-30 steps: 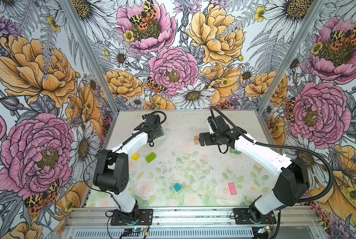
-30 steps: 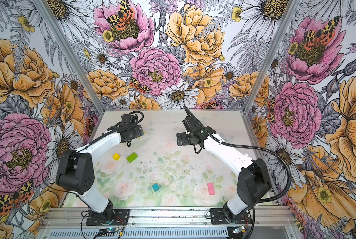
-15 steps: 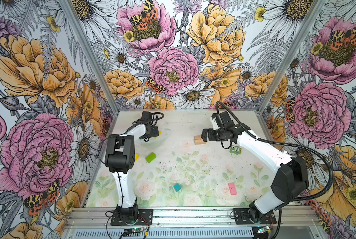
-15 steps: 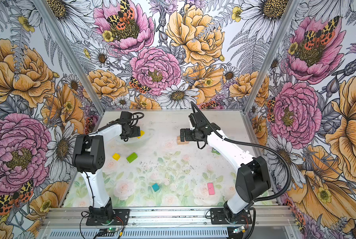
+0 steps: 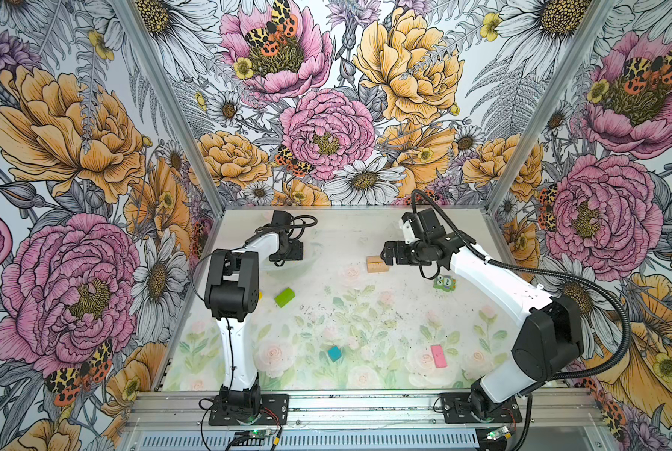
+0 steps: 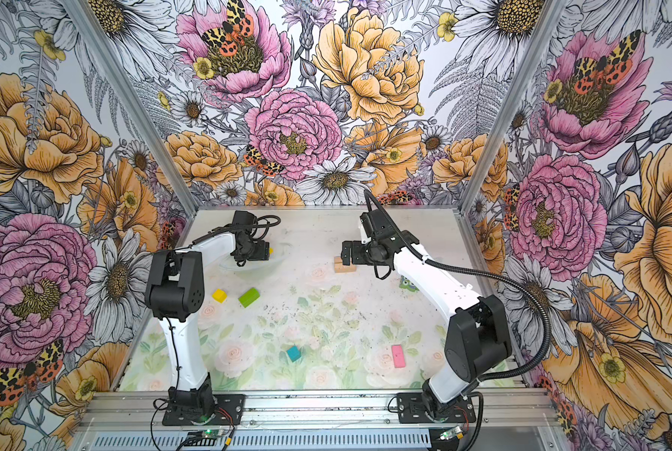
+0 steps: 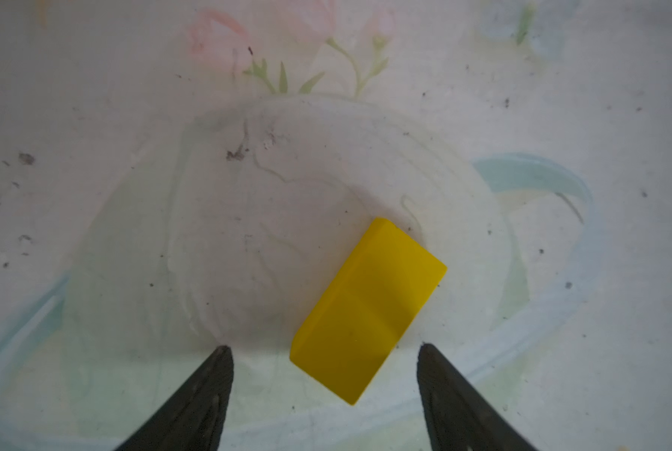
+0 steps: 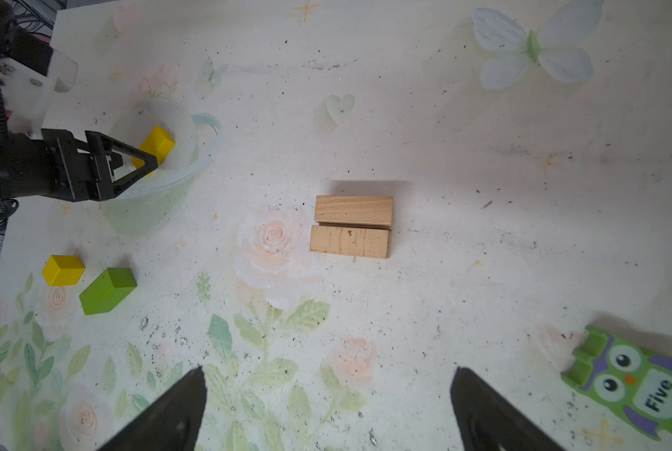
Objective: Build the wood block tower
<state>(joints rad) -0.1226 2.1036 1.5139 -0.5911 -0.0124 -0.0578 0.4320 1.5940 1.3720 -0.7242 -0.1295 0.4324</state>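
1. Floral-print walls (image 5: 92, 136), pale flower-print table (image 5: 346, 226). The action is on the upper half of the table in both top views.
2. left gripper (image 7: 323, 346): down over the cup printed (image 8: 209, 150) at the upper left of the table. Fingers are spread and straddle one end of the yellow bar (image 7: 369, 308), with no contact visible.
3. right gripper (image 8: 328, 371): spread wide, empty, just right of the two tan planks (image 8: 353, 209). The planks lie flat, side by side and touching, upper centre-right.
4. No tower yet. Loose pieces: yellow cube (image 8: 63, 269) and lime green block (image 8: 108, 291) mid-left, teal cube (image 5: 334, 352) and pink slab (image 5: 438, 356) low centre. The green owl figure (image 8: 639, 382) beside the right arm (image 5: 498, 281) is not a block.
5. Risk: the bar sits skewed to the jaws and off-centre, so a squeeze likely twists it or pinches only a corner. It could pop out.
6. Versus a second ago: the left elbow has swung up-frame, the gripper still over the printed cup. The right gripper has backed off rightward, leaving the planks fully exposed.
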